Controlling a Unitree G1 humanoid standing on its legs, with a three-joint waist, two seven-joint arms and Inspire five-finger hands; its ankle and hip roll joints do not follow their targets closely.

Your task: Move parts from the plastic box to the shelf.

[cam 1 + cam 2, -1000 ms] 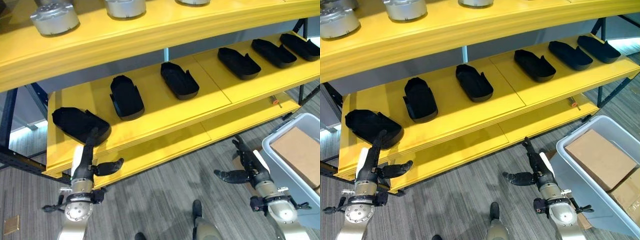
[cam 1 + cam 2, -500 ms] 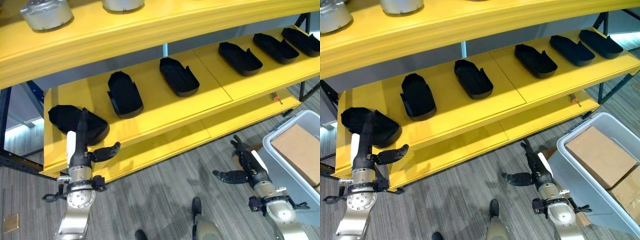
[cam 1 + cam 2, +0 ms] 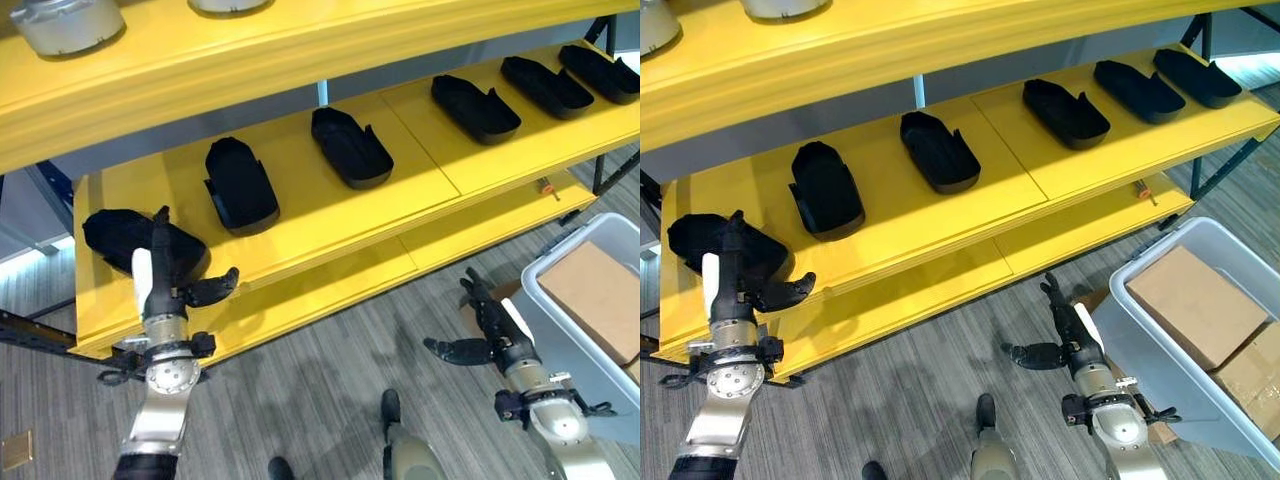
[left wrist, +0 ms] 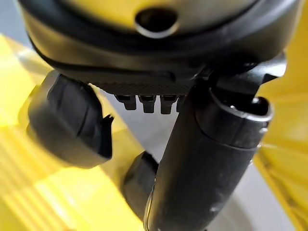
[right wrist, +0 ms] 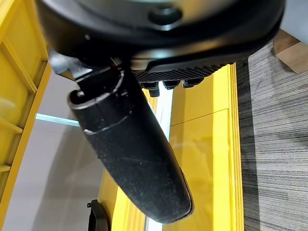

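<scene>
Plastic box [image 3: 1210,390]: grey-white, smooth walls, rounded rim, on the floor at the robot's right. Inside: brown cardboard boxes [image 3: 1195,305], flat-topped; no black parts visible in it.

Shelf [image 3: 300,215]: yellow, smooth painted boards, three tiers in view. Middle tier carries six black parts in a row, spaced apart. Each is a matte, elongated shell, open on top, rounded at one end. Leftmost part [image 3: 125,235] sits near the shelf's left front corner; next part [image 3: 238,185] and third part [image 3: 350,147] further right; three more parts [image 3: 530,85] toward the far right end. Top tier: round silver metal housings [image 3: 55,22] along its edge.

Left hand [image 3: 165,285]: fingers straight, pointing up, lying across the front of the leftmost part; thumb spread out to the side over the shelf edge. Nothing gripped. Whether the fingers actually touch the part, can't tell. Its wrist view has the black part just past the fingertips on yellow board.

Right hand [image 3: 1070,340]: low over the grey striped carpet [image 3: 910,400], beside the plastic box, fingers straight, thumb out wide, empty.
</scene>
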